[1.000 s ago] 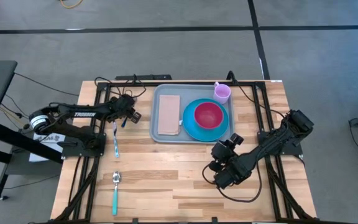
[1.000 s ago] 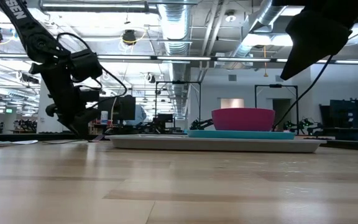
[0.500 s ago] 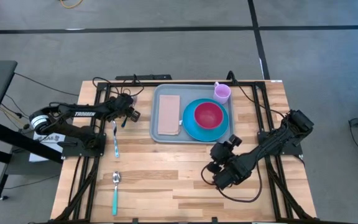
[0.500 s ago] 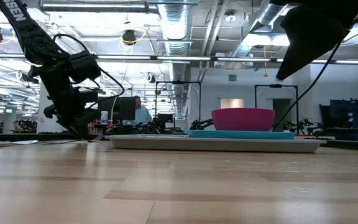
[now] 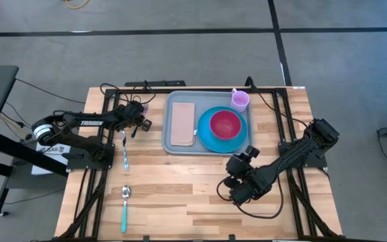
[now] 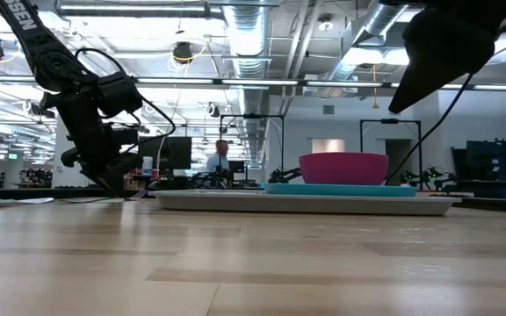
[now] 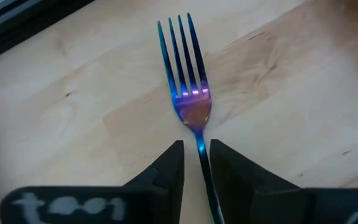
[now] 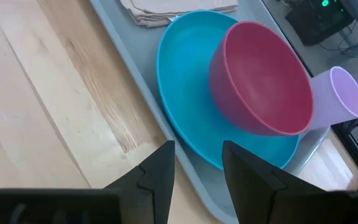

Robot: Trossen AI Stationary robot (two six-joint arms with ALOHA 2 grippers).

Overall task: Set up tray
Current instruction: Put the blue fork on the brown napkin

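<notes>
my left hand (image 7: pixel 196 163) straddles the fork (image 7: pixel 188 93) handle, fingers narrowed around it but i can't tell if they grip yet. the fork's long axis runs straight out from my wrist. the tray (image 5: pixel 169 144) lies well off toward the worktop middle. my right hand (image 8: pixel 197 163) waits open by the tray's near rim. only the high view shows the spoon (image 5: pixel 124 206).
</notes>
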